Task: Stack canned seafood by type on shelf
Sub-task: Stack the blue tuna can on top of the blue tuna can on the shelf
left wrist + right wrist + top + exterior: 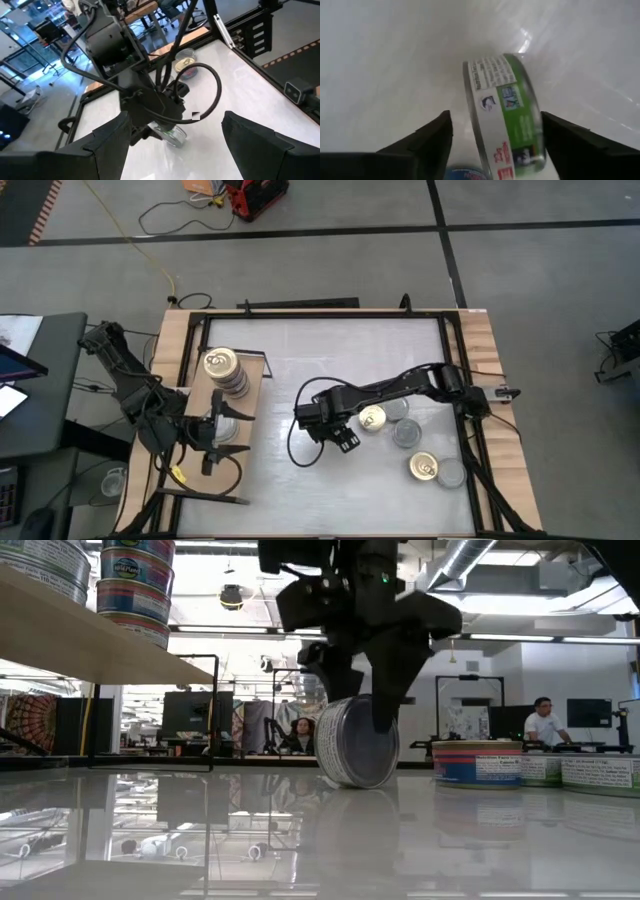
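A green-labelled tin stands on its rim on the white table, also seen in the low view. My right gripper points down over it, open, one finger on either side of its flat faces. A stack of tins with a gold top and a silver-topped tin rest on the shelf. Above the shelf's near end, my left gripper is open, nothing between its fingers. My right gripper straddles the tin from above. A gap shows between one finger and the tin's face. The other finger stands close against the opposite face; I cannot tell whether it touches.
Several loose tins lie flat at the table's right: a gold-topped one, two silver ones, and a gold and silver pair nearer the front. The shelf's black frame stands at the left. People sit in the room behind.
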